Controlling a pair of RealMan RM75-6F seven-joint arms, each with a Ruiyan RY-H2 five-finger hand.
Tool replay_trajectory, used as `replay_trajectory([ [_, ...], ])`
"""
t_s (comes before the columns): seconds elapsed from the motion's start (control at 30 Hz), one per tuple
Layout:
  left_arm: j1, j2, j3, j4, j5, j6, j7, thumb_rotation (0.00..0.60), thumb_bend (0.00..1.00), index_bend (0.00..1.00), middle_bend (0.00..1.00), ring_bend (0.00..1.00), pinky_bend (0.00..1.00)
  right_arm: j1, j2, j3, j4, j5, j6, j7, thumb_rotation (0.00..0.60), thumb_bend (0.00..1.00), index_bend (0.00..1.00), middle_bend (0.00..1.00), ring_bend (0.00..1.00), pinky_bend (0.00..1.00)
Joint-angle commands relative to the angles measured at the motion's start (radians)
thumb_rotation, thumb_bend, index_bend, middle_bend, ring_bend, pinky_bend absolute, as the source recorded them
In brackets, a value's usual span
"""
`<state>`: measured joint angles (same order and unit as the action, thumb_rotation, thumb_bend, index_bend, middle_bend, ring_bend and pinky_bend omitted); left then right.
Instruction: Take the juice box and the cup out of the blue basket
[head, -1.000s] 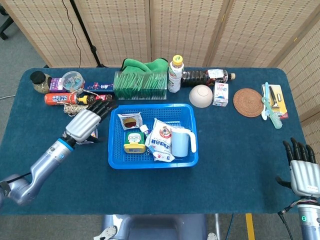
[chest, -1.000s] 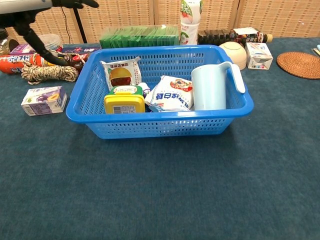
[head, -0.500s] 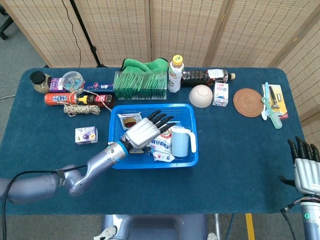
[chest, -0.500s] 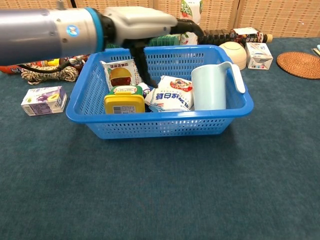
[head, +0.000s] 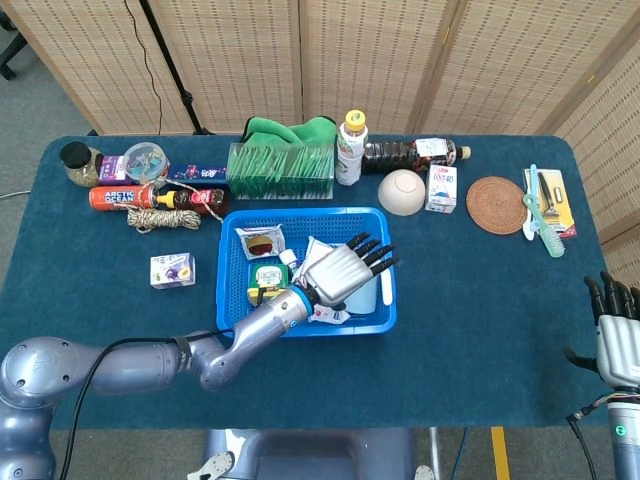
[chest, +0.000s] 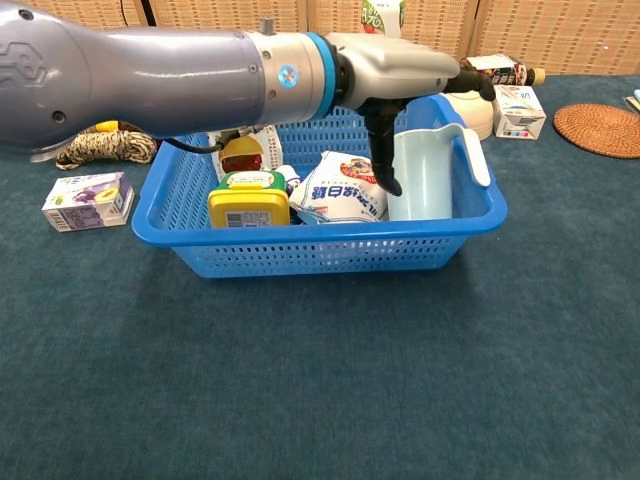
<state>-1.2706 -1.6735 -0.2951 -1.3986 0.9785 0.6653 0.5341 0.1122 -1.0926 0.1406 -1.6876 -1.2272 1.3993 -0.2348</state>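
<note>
Left hand (head: 340, 272) has moved right since 0.5 s ago, from over the basket's middle to over the cup (head: 366, 292). 1.0 s ago it was outside the basket, by the juice box. Right hand (head: 618, 330) has barely moved at the frame's right edge.

Left hand now hangs over the right part of the blue basket (head: 232, 315), fingers (head: 372, 251) spread and stretched out, holding nothing. In chest view the thumb (chest: 383, 160) points down just beside the cup's left side; contact cannot be told. Forearm crosses the basket's front-left from the lower left.

Cup is pale blue, lying on its side, in the basket's right end, handle (chest: 471, 152) toward the right wall. Juice box (head: 172, 270), small and purple, lies on the bench (head: 480, 320) left of the basket, apart from it.

Also in the basket: yellow and green tub (chest: 248, 203) at front left, snack packet (chest: 240, 152) behind it, white bag (chest: 343, 188) in the middle, touching the cup.

Right hand sits near the bench's right edge, fingers up and slightly apart, empty.

Behind the basket: rope coil (head: 152, 218), green box (head: 280, 170), bottle (head: 350, 148), white bowl (head: 402, 191), small carton (head: 441, 188), woven coaster (head: 496, 204).
</note>
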Motion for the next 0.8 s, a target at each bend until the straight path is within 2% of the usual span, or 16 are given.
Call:
replay_trajectory([
  [0.03,-0.030,-0.022,-0.011,0.002,-0.036,0.026,0.021,0.600,0.11,0.00,0.00,0.00,0.01,0.002,-0.001,-0.001,0.002,0.001,-0.005,-0.001,0.600,0.00,0.00,0.00,0.00,0.00],
  [0.23,-0.075,-0.066,-0.016,0.042,-0.102,0.039,0.038,0.600,0.16,0.00,0.00,0.00,0.04,0.004,-0.004,-0.001,0.004,0.005,-0.008,-0.004,0.600,0.00,0.00,0.00,0.00,0.00],
  [0.33,-0.093,-0.089,-0.024,0.065,-0.111,0.048,0.029,0.600,0.22,0.01,0.00,0.01,0.14,0.004,-0.003,0.000,0.005,0.008,-0.008,-0.004,0.600,0.00,0.00,0.00,0.00,0.00],
  [0.4,-0.099,-0.099,-0.028,0.075,-0.111,0.049,0.015,0.600,0.26,0.05,0.03,0.06,0.23,0.004,-0.003,0.000,0.005,0.009,-0.006,-0.003,0.600,0.00,0.00,0.00,0.00,0.00],
  [0.57,-0.106,-0.110,-0.021,0.098,-0.096,0.065,0.000,0.600,0.35,0.17,0.12,0.17,0.32,0.003,-0.001,0.002,0.006,0.011,-0.005,0.002,0.600,0.00,0.00,0.00,0.00,0.00],
  [0.8,-0.121,-0.119,-0.005,0.130,-0.128,0.063,0.017,0.600,0.35,0.20,0.15,0.18,0.34,0.003,-0.001,0.002,0.006,0.013,-0.005,0.003,0.600,0.00,0.00,0.00,0.00,0.00],
])
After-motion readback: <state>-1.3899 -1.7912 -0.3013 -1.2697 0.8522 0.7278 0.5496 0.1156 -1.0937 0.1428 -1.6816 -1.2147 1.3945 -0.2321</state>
